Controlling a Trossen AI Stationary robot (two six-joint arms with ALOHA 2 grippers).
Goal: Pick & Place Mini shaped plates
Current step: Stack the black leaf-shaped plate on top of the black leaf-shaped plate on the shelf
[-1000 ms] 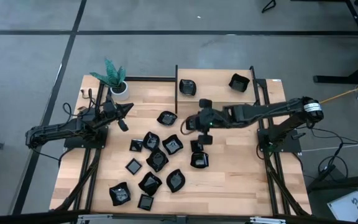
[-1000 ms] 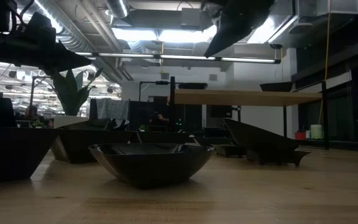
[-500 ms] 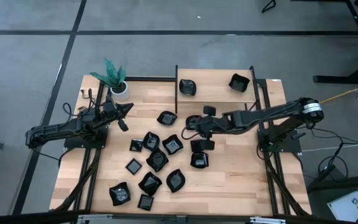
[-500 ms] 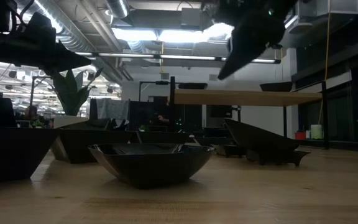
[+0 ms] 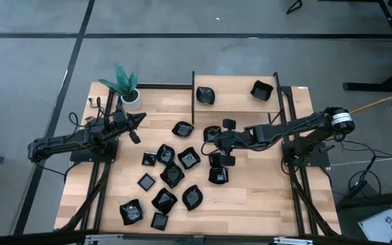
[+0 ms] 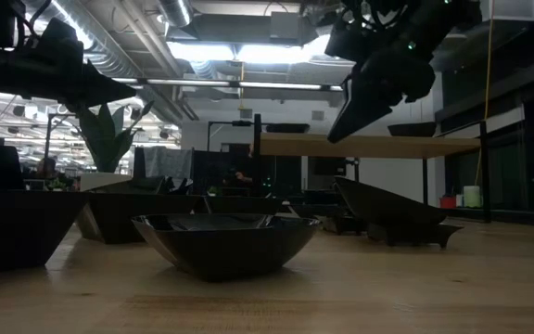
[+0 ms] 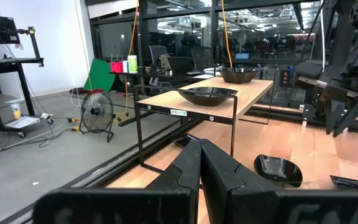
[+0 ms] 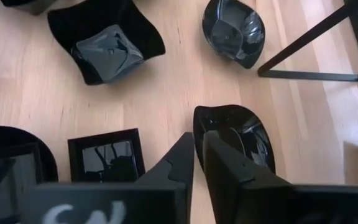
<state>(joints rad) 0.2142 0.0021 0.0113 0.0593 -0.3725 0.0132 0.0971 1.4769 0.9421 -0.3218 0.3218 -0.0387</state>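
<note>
Right end effector (image 8: 194,163) has dropped from mid-air toward the tabletop (image 5: 250,197) and narrowed; fingers nearly together, empty, above the rim of a leaf-shaped mini plate (image 8: 235,137). Likely lining up a pinch. Left end effector (image 7: 199,163) clenched, parked by the plant pot (image 5: 131,99).

You've got a bunch of glossy black mini plates (image 5: 171,174) scattered over the middle of the desk (image 5: 250,194), thinning out toward its front edge, all sitting right side up. Shapes are mixed: flat little squares (image 5: 146,182), wavy-edged squarish ones (image 5: 188,158), rounded leafy ones (image 5: 193,197). One rounded dish (image 5: 182,128) sits apart nearer the back. Two more are up on the raised shelf (image 5: 233,101) at the back edge, an oval one (image 5: 205,95) and a squarish one (image 5: 261,90).
</note>
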